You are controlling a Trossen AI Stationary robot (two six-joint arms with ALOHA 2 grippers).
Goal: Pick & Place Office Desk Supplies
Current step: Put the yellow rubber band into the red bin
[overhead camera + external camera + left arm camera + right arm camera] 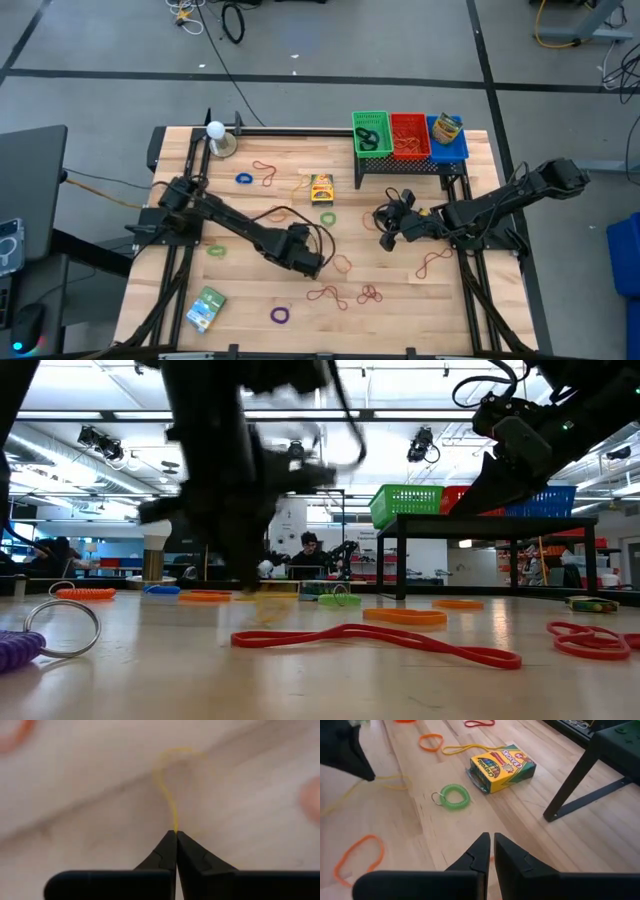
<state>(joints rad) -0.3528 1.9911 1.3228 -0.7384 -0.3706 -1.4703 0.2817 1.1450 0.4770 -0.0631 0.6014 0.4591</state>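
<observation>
My left jaws (176, 834) are pinched together on a thin yellow rubber band (167, 785), whose sliver-thin hold could slip free when lifted.

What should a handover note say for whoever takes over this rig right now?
Left gripper: shut on a thin yellow rubber band at mid-table.
Right gripper: shut, holding nothing visible, hovering right of centre near the crayon box and green coil ring.
Done: the green basket, red basket and blue basket on the rack already hold some items.
Left: many loose bands and rings, the crayon box and the green packet remain on the table.
</observation>
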